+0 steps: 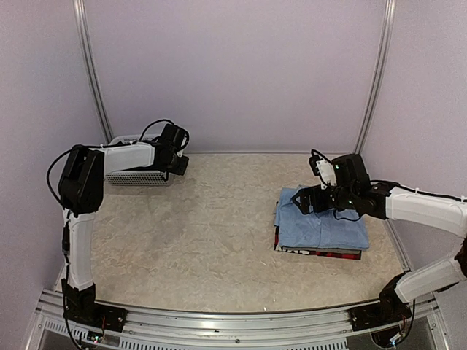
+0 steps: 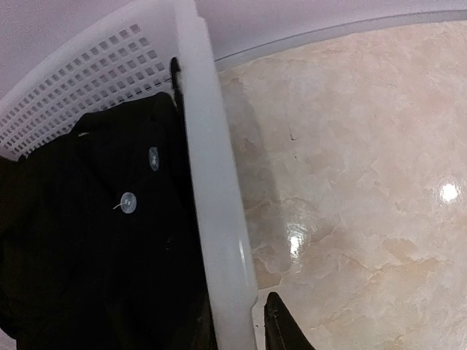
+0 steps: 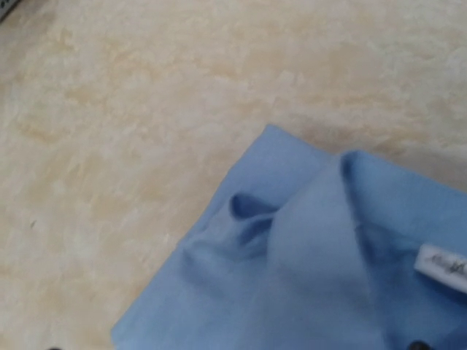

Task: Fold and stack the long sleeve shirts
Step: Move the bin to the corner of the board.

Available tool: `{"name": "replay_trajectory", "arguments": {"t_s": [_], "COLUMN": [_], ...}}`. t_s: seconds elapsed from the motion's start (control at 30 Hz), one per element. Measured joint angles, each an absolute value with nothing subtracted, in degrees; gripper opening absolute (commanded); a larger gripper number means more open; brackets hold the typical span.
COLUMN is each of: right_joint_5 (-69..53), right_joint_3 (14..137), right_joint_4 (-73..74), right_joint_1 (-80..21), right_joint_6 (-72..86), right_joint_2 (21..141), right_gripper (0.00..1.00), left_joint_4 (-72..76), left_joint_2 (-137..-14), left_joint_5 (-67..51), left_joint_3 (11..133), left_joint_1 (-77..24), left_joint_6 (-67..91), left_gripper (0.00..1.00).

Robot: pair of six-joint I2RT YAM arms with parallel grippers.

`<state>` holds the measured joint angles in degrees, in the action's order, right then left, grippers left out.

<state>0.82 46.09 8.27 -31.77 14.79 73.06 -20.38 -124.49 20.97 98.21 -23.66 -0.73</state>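
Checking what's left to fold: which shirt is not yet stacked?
The black shirt, in the basket by the left claw; the blue one lies folded atop the grey and red-and-black ones.

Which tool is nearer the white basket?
Left. The left tool is at the basket rim, by the black shirt inside; the right tool is across the table above the light blue shirt.

Four shirts in all: one black shirt [image 2: 87, 240], one light blue shirt [image 1: 321, 222], one grey shirt and one red-and-black shirt [image 1: 328, 254]. One white mesh basket [image 1: 135, 176]. One counter [image 1: 204, 240]. Two tools: the left tool [image 1: 179, 162] and the right tool [image 1: 305, 200]. Two pale buttons [image 2: 128, 202] show on the black shirt, and one white label [image 3: 441, 266] on the light blue shirt.
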Motion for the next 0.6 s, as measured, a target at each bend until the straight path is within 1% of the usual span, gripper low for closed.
{"name": "replay_trajectory", "arguments": {"t_s": [0.1, 0.2, 0.3, 0.33, 0.47, 0.6], "right_joint_5": [1.39, 4.71, 9.34, 10.74, 16.08, 20.53], "right_joint_3": [46.74, 49.19, 52.75, 53.93, 58.72, 63.13], "right_joint_4": [10.41, 13.04, 15.86, 16.82, 21.19, 25.19], "right_joint_1": [-34.15, -39.11, -44.23, -45.56, -49.95, -52.34], "right_joint_6": [14.87, 15.42, 16.67, 17.04, 18.98, 20.51], "right_joint_2": [73.41, 76.07, 80.99, 83.0, 90.78, 98.52], "right_gripper": [0.99, 0.96, 0.94, 0.93, 0.92, 0.89], "left_joint_4": [-19.88, -18.61, -17.12, -16.8, -15.73, -13.45], "left_joint_2": [-124.95, -124.86, -124.31, -123.96, -121.1, -114.91], "left_joint_5": [20.34, 19.88, 19.79, 19.84, 20.21, 21.78], "left_joint_3": [98.02, 96.88, 95.26, 94.61, 91.59, 87.55], "left_joint_1": [-23.55, -23.55, -23.59, -23.59, -23.59, -23.79], "left_joint_6": [-1.21, -1.17, -0.95, -0.64, 1.13, 2.63], "left_gripper": [0.58, 0.8, 0.97, 0.99, 0.99, 0.99]}}
